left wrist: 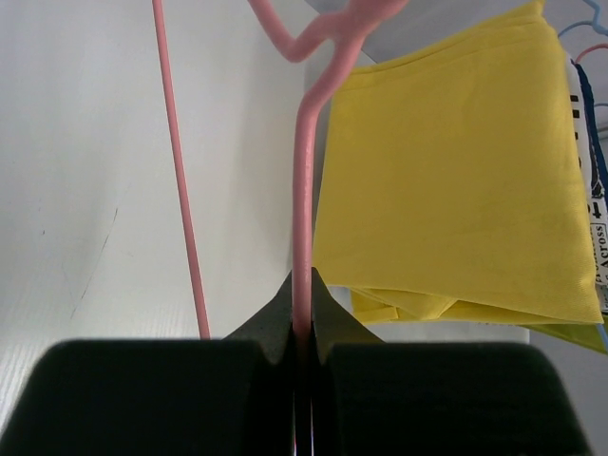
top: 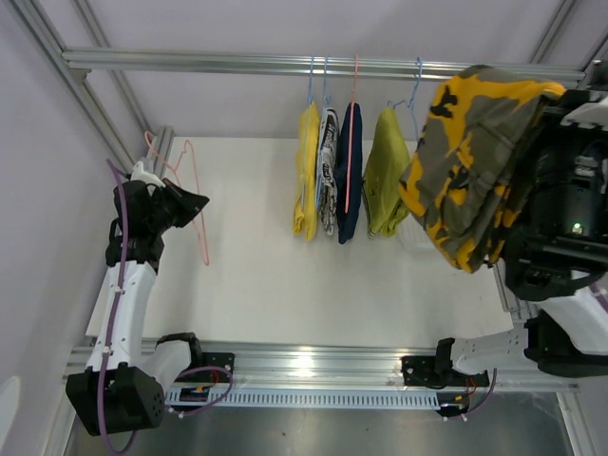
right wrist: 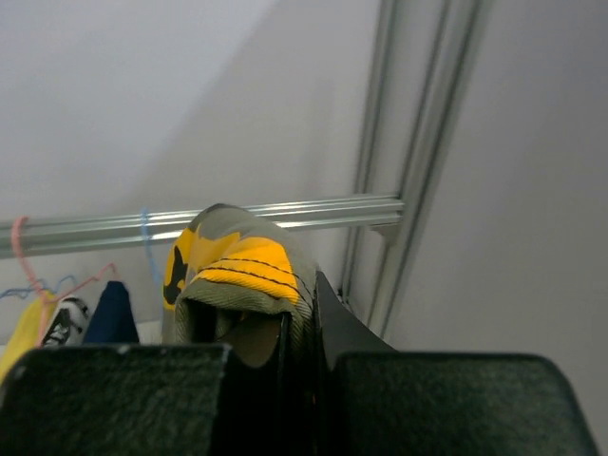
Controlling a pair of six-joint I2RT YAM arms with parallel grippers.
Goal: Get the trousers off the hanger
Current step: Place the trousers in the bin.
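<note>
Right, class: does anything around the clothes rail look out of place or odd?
Yes. The bare pink wire hanger is off the aluminium rail, pinched in the left gripper, and the camouflage-print cloth trousers dangle bunched from the right gripper.

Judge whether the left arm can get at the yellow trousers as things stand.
Probably not yet: the left gripper is shut on the pink hanger. Otherwise the way looks free; the yellow trousers hang nearest that arm.
</note>
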